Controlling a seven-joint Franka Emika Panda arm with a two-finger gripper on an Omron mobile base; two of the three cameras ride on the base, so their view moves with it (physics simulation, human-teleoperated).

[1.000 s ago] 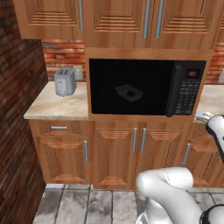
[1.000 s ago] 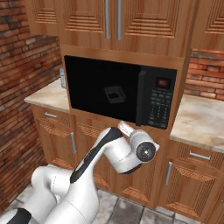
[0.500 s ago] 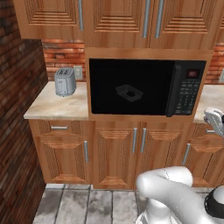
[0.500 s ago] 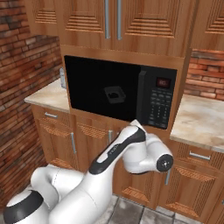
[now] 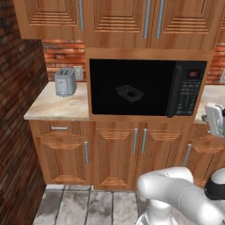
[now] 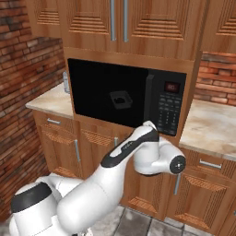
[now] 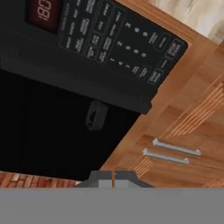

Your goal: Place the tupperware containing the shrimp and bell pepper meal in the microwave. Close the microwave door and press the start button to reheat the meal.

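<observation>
Your microwave [image 5: 147, 88] door [image 5: 132, 87] was shut, tupperware [image 5: 130, 92] visible inside; gripper [image 5: 215, 119] right of keypad [image 5: 188, 91], grip state unreadable.

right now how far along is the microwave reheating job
The microwave door looks closed, and a small tray shape, probably the tupperware, shows dimly through its window. In the hand view the keypad is close, but the claw isn't clearly seen. Pressing start seems to be what remains.

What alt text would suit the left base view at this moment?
A black built-in microwave with its door shut sits among wooden cabinets, a small container dimly visible behind the window. A silver toaster stands on the counter to its left; the robot's white arm fills the lower right.
</observation>
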